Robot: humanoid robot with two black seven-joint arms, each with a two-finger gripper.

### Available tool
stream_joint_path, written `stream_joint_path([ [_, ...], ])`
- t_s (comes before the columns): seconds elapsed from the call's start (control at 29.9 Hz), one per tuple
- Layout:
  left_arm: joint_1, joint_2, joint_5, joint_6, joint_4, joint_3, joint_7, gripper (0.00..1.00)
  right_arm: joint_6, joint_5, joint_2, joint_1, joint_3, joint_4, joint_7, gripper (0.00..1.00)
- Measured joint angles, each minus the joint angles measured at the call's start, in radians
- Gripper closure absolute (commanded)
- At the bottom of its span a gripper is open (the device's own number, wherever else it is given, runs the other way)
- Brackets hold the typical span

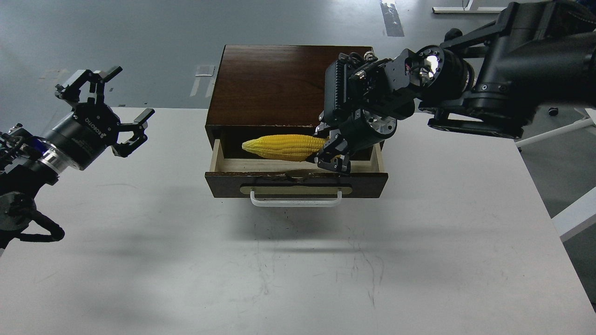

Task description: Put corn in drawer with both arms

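The yellow corn point(284, 146) lies level over the open drawer point(296, 178), its tapered tip pointing left. My right gripper point(331, 153) is shut on the corn's thick right end and holds it just above the drawer's pale wood interior. The drawer is pulled partly out of the dark brown cabinet point(274, 83), and its white bar handle point(296, 201) faces me. My left gripper point(108, 109) is open and empty, held above the table well to the left of the cabinet.
The cabinet stands at the far middle of the white table point(298, 260). White chair legs point(575, 123) show beyond the table's right edge. The grey floor lies behind the table.
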Motion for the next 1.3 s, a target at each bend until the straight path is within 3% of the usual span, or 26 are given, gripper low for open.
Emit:
stream_joint_path([
  [0.47, 0.000, 0.001, 0.000, 0.000, -0.001, 0.000, 0.000, 0.02, -0.002, 0.003, -0.003, 0.000, 0.001, 0.002, 0.000, 0.36],
  [0.97, 0.000, 0.001, 0.000, 0.000, -0.001, 0.000, 0.000, 0.02, -0.008, 0.020, -0.010, 0.021, 0.016, 0.016, 0.000, 0.34],
  [1.1, 0.000, 0.001, 0.000, 0.000, -0.001, 0.000, 0.000, 0.02, -0.008, 0.095, -0.041, 0.044, 0.057, 0.018, 0.000, 0.29],
  [1.3, 0.000, -0.004, 0.000, 0.000, -0.001, 0.000, 0.000, 0.02, -0.003, 0.338, -0.141, 0.053, 0.131, 0.018, 0.000, 0.04],
])
